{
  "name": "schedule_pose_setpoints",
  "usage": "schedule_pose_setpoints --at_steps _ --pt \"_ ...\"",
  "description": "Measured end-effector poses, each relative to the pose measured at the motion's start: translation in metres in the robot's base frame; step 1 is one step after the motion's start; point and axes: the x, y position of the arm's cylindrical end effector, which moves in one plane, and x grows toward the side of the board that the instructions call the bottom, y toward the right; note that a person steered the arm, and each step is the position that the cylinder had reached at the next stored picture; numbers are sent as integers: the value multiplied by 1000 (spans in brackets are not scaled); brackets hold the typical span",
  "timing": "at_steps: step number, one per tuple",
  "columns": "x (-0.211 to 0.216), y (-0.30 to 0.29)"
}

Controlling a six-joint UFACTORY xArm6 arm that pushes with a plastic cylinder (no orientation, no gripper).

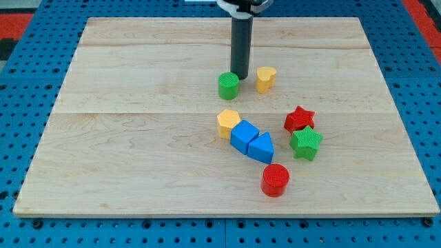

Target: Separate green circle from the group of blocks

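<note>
The green circle [229, 85] stands on the wooden board [138, 138] a little above the board's middle. My tip [239, 76] is right next to its upper right edge, between it and the yellow heart [265, 78]. Lower down lie the yellow hexagon [228, 122], the blue cube [244, 136] and the blue triangle [261, 147], touching in a row. The red star [299, 119] and green star [306, 142] sit to their right. The red circle [275, 180] is below them.
The board lies on a blue perforated table [27, 124]. A red strip [14, 24] shows at the view's top left and top right corners.
</note>
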Motion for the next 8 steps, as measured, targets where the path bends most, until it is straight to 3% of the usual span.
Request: schedule_pose_setpoints --at_steps 2,4,5,7,8 --pt "61 3" --pt "-27 -66" --pt "-29 -70" --pt "23 -60" --pt "27 -94"
